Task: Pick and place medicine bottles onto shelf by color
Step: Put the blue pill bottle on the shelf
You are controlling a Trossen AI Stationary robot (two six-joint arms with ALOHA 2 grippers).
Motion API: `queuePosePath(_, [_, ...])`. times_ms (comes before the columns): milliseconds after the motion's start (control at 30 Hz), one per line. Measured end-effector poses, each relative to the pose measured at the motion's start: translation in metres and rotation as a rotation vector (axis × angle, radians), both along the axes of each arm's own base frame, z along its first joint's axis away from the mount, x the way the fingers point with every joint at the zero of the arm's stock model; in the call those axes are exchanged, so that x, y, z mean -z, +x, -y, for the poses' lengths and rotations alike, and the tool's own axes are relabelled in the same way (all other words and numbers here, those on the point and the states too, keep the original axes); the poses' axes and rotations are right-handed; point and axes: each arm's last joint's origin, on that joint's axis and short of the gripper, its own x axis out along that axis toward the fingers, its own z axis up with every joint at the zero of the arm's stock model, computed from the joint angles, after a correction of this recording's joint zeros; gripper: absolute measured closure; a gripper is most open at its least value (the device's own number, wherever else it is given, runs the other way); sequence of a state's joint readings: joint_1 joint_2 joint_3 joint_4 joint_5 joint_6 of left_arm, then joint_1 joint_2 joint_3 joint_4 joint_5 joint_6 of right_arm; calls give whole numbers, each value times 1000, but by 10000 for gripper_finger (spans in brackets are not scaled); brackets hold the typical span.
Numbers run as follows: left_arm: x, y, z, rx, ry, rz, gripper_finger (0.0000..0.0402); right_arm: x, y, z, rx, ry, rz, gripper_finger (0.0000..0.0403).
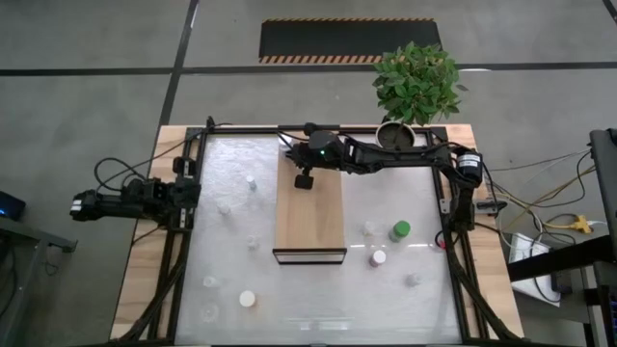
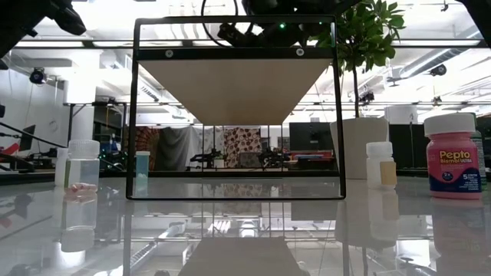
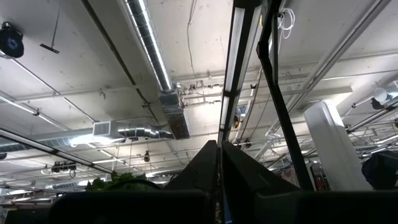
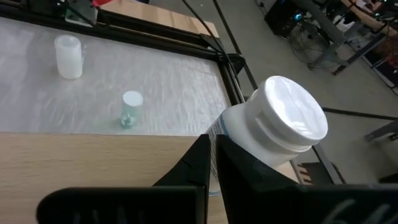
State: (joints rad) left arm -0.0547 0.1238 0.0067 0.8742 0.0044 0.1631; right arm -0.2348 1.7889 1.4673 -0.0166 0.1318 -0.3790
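The shelf (image 1: 310, 207) is a light-wood plank in a black frame in the middle of the table. My right gripper (image 4: 211, 155) reaches in from the right over its far end (image 1: 305, 179), fingers shut. Right behind those fingers a white medicine bottle (image 4: 280, 124) with a white cap is tilted, cap toward the table's far side; its bottom is hidden. More bottles stand on the table: a green-topped one (image 1: 400, 229), white ones (image 1: 370, 228) (image 1: 248, 299) and a pink-labelled one (image 2: 454, 157). My left gripper (image 3: 219, 162) is shut and points at the ceiling at the table's left edge. My right gripper's shut fingers (image 4: 239, 171) stand just in front of the white bottle's side below the cap (image 4: 233, 127). I cannot tell whether they touch it, because the fingers hide the spot. The bottle is tilted with its cap up and toward the far side.
A potted plant (image 1: 415, 87) stands at the far right corner, close to my right arm. Several small bottles (image 4: 68, 56) (image 4: 129, 109) stand left of the shelf. Black frame rails (image 1: 183, 260) run along the table's sides. Cables lie off the right edge.
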Motion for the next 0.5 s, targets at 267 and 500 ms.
queuePosePath(267, [0,0,0,-4,-3,0,398,-1,-1,4,8,-1,9,385])
queuePosePath(500, [0,0,0,-4,-3,0,398,7,5,7,-1,-14,19,385])
